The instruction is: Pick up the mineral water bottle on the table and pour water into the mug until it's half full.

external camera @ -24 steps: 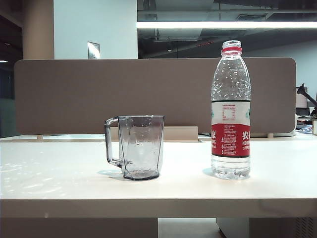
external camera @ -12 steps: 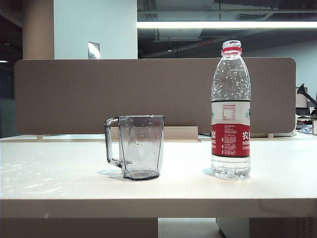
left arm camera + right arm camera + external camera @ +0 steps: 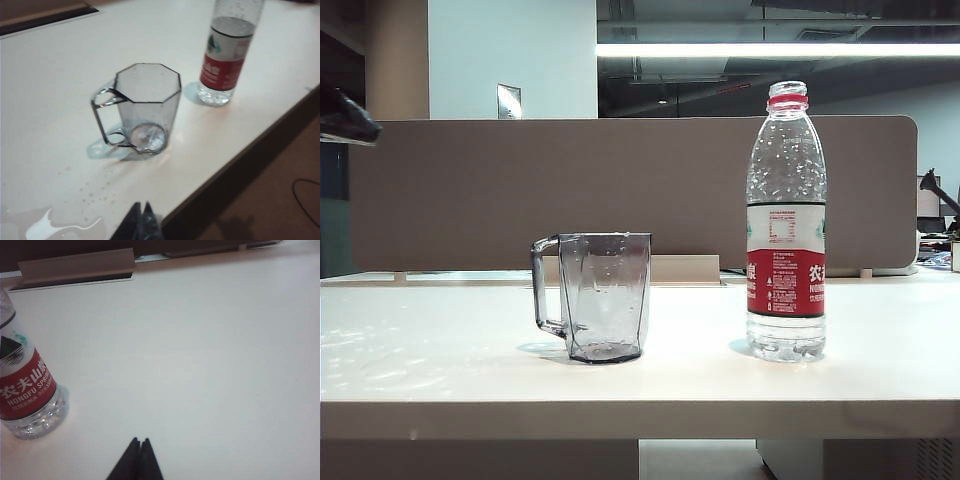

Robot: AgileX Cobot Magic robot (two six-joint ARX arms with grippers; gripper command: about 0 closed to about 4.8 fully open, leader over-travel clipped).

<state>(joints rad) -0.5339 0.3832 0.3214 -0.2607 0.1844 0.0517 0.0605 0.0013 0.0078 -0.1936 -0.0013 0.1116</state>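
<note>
1. Nearest, above the front edge of the tabletop (image 3: 620, 385): left gripper (image 3: 141, 212), tips pinched together, holding nothing, aimed at the mug (image 3: 147, 107) just beyond it
2. New since a second ago in the exterior view: dark arm part (image 3: 345, 118) poking in at the upper left edge, absent in both earlier pictures; judged to be the left arm swinging toward the work area
3. Also near the front edge, in the right wrist view: right gripper (image 3: 138, 442), likewise closed to a point and empty, over bare tabletop, with the bottle (image 3: 25, 390) off to one side and well apart from the tips
4. Scattered close to the front edge by the left gripper: droplets (image 3: 95, 195) and a shallow puddle (image 3: 50, 227)
5. A little further in, left of the middle: mug (image 3: 605, 295), upright, handle turned toward the left edge, apparently empty, unmoved across all three exterior pictures
6. Toward the right side, level with the mug and well apart from it: bottle (image 3: 786, 230), upright, water up to about the top of the label, also unmoved
7. Furthest back: brown partition panel (image 3: 620, 180) along the rear edge
8. Meaning for the task: only the approach begun; bottle not yet gripped, nothing poured, and both pairs of jaws needing to spread before any grasp
</note>
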